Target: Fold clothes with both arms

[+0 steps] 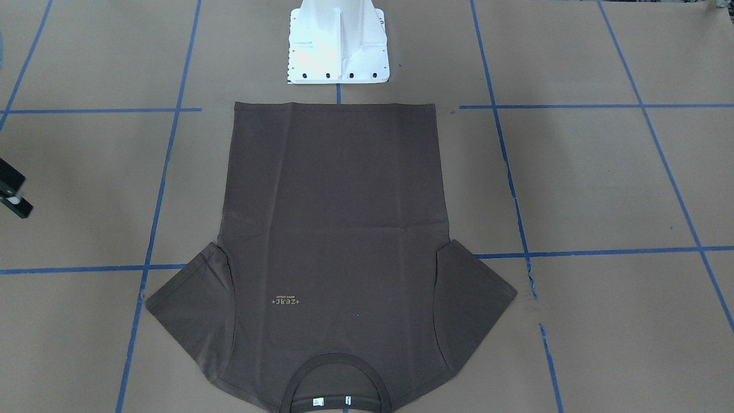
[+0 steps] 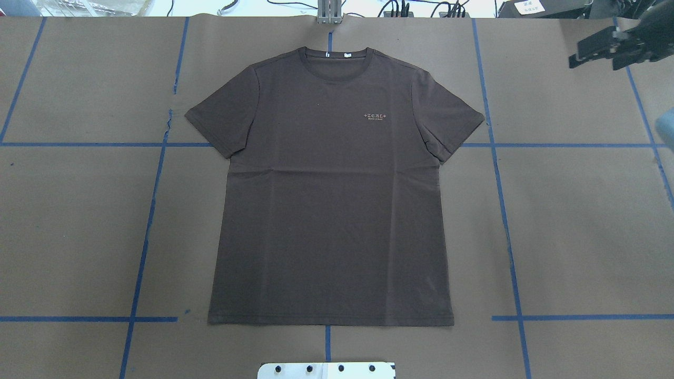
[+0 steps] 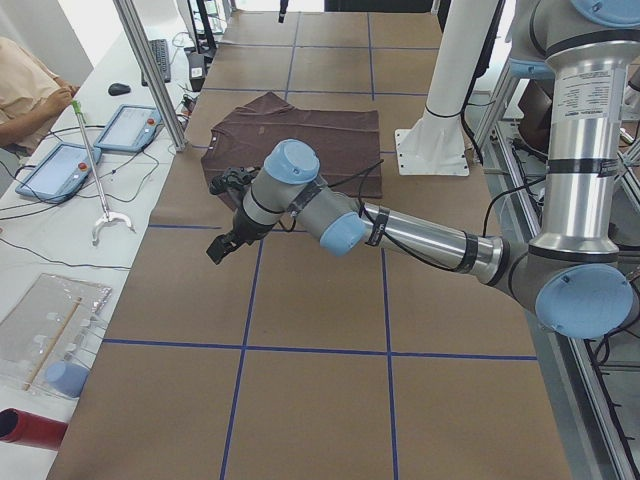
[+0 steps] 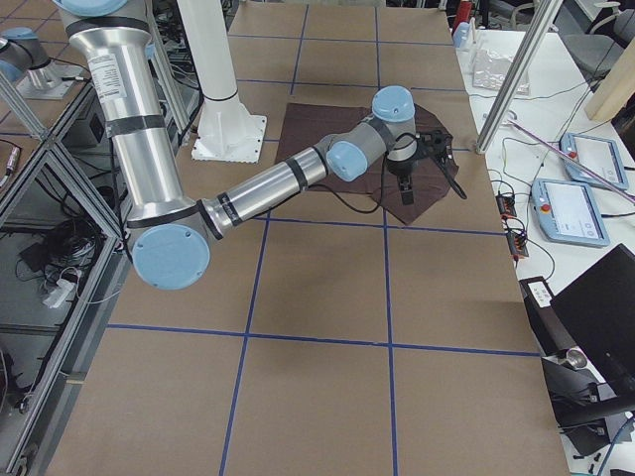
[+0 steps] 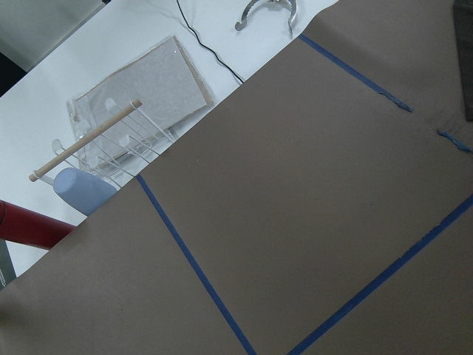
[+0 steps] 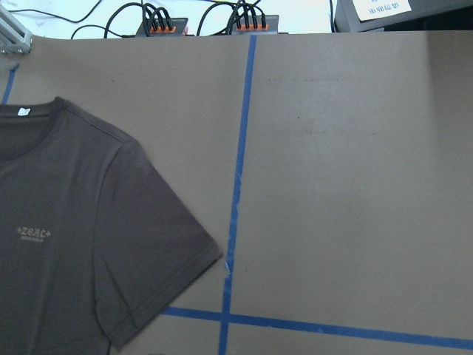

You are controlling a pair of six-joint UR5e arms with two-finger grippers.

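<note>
The clothes are one dark brown T-shirt (image 2: 331, 200), spread flat and face up mid-table, its collar at the table's far edge from the robot's base, also seen in the front view (image 1: 338, 229) and right wrist view (image 6: 74, 222). My right gripper (image 2: 571, 58) hovers off past the shirt's right sleeve, apart from the cloth; its fingers look open and hold nothing. It shows at the front view's left edge (image 1: 17, 195). My left gripper (image 3: 225, 245) appears only in the left side view, above bare paper beside the shirt (image 3: 300, 130); it holds nothing, but I cannot tell whether it is open or closed.
Brown paper with blue tape lines (image 2: 147, 226) covers the table. The white pedestal base (image 1: 338, 46) stands just behind the hem. Tablets (image 3: 60, 165), a clear plastic rack (image 5: 126, 103) and a red cylinder (image 5: 29, 229) lie on the side bench, where a person's arm (image 3: 25, 90) rests.
</note>
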